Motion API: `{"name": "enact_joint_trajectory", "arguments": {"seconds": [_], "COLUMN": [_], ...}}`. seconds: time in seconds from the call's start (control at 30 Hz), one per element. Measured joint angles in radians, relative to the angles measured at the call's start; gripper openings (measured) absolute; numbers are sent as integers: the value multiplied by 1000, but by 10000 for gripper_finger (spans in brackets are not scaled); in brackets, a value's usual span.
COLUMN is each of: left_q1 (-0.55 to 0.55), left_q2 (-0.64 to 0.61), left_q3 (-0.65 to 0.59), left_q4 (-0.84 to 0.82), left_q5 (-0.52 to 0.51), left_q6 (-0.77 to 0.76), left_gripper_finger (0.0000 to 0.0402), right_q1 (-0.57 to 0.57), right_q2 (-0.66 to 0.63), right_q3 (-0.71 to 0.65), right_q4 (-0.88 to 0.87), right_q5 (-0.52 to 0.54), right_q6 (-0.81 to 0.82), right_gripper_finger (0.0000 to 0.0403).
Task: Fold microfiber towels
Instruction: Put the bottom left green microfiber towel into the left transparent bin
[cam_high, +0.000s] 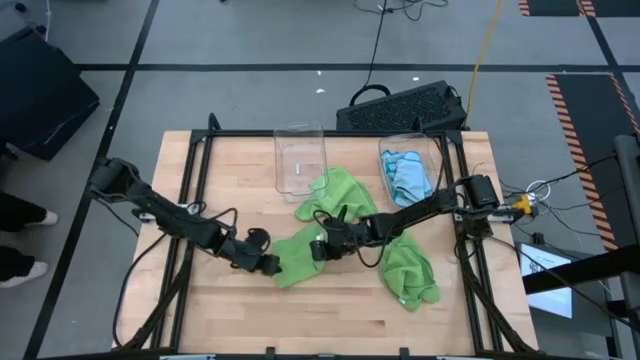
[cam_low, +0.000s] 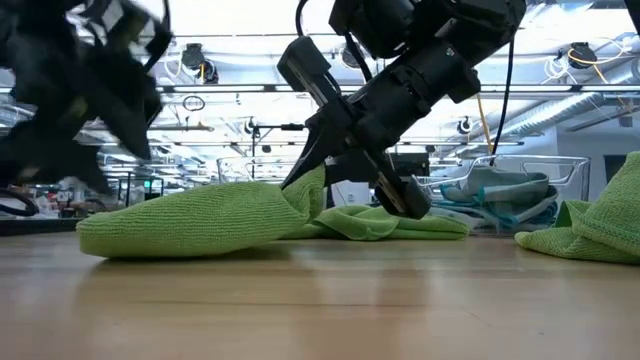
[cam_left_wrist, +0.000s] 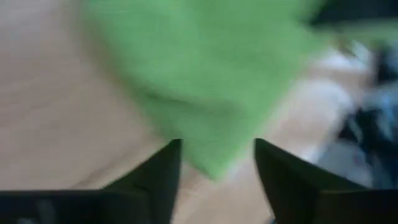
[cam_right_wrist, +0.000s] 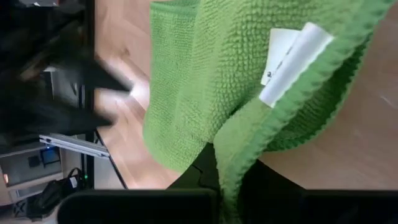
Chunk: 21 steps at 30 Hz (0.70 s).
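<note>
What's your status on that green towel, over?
Left gripper open, at the green towel's edge. Right gripper shut on towel's other end. Second green towel lies clear, to the right.

Wooden table (cam_high: 220, 310), green towels (cam_high: 410, 265) between two arms, blue towels (cam_high: 408, 175) in a clear bin (cam_high: 436, 150), empty bin (cam_high: 300, 160) beside it

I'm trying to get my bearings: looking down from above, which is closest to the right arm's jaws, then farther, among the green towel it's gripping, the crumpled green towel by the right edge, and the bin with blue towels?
1. Gripped green towel, at the right gripper, table centre.
2. Crumpled green towel, toward the right edge.
3. Bin with blue towels, back right.
</note>
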Motion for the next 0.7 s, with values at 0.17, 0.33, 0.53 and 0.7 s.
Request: {"name": "enact_joint_trajectory", "arguments": {"seconds": [0.17,0.33,0.53,0.7], "left_q1": [-22,-26,-28,-28], "left_q2": [54,124,264,351], "left_q3": [0,0,5,4], "left_q4": [-66,59,250,414], "left_q5": [9,14,16,-12], "left_q6": [-267,-326,-376,-392], "left_gripper_finger": [310,363,351,321], "right_q1": [0,0,0,0], "right_q2": [-1,-1,-1,-2], "right_q3": [0,1,1,2], "right_q4": [8,8,19,28], "right_q5": [0,0,0,-1], "right_q6": [0,0,-7,-8], "right_gripper_finger": [1,0,0,0]}}
